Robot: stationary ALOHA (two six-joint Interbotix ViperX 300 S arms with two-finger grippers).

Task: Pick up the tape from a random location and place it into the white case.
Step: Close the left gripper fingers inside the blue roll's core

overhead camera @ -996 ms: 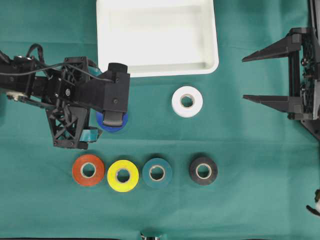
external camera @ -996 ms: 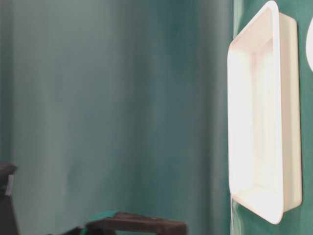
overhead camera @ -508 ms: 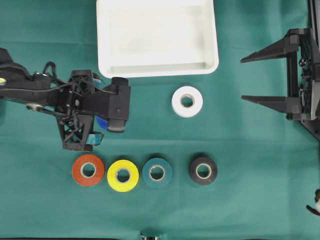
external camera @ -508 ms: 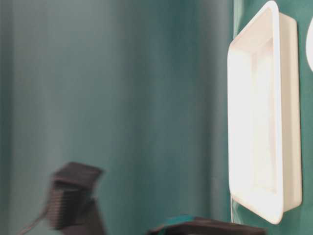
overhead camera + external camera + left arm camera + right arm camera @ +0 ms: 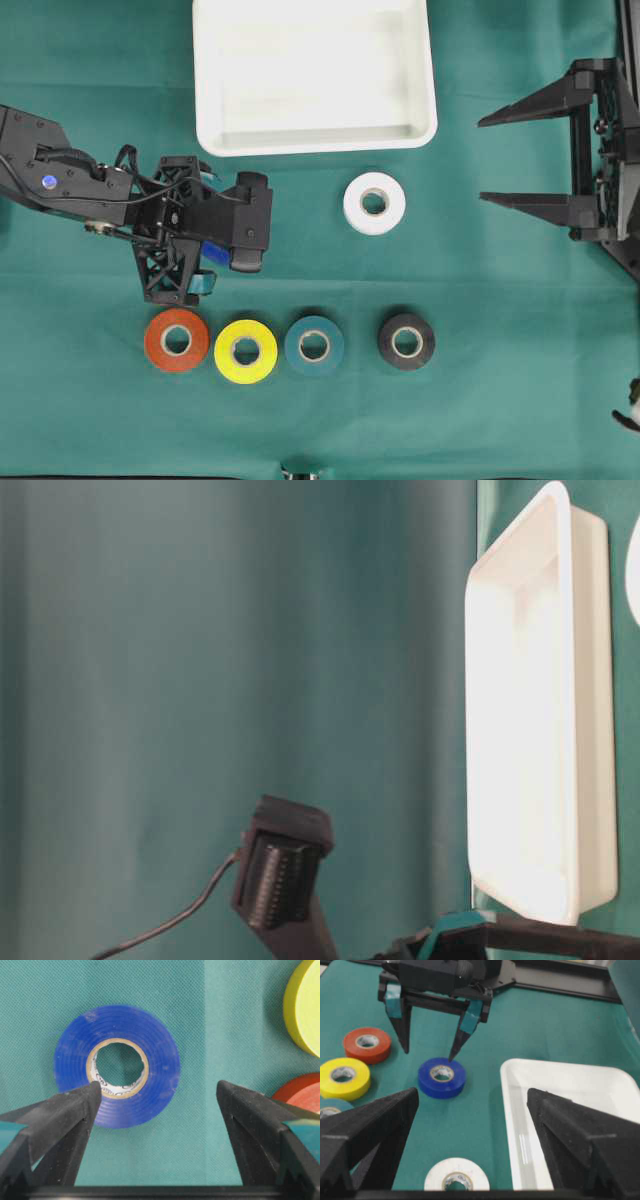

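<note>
At left of the overhead frame, left gripper (image 5: 430, 1042) hangs spread over blue tape (image 5: 117, 1065), approach step; next needs centring, lowering, pinching.

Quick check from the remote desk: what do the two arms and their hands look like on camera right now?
Both arms are matte black. The left hand has two long tapering fingers banded with teal tape, a lattice-braced frame and loose black cables; its arm shows a small blue light. The right hand has plain black wedge-shaped fingers.
</note>
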